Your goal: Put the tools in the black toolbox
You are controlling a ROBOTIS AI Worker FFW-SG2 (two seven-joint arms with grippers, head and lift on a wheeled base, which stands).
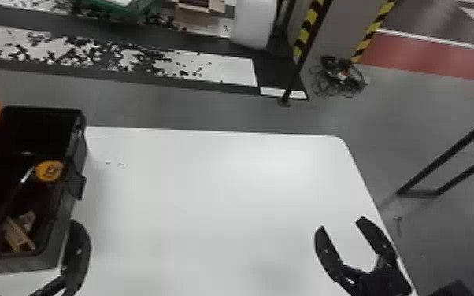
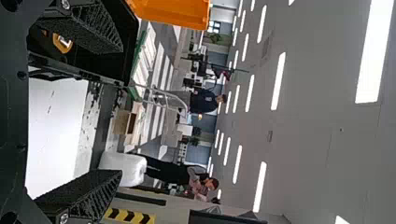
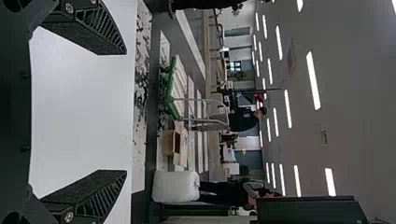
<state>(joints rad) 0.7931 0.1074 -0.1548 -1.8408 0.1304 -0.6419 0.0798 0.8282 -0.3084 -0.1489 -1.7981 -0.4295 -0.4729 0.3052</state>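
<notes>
with fingers spread wide and nothing between them at the left gripper (image 1: 35,224), right at the near end of the black toolbox (image 1: 27,263), one finger just beside its right wall. inside the toolbox, tan tools (image 1: 19,235) at the near end, seen between those fingers in the head view; farther in, beyond the fingertips, a round yellow tool (image 1: 49,171) near the right wall. over the table's (image 1: 208,189) right side, well apart from the toolbox, the right gripper (image 1: 341,222), also wide and empty.
</notes>
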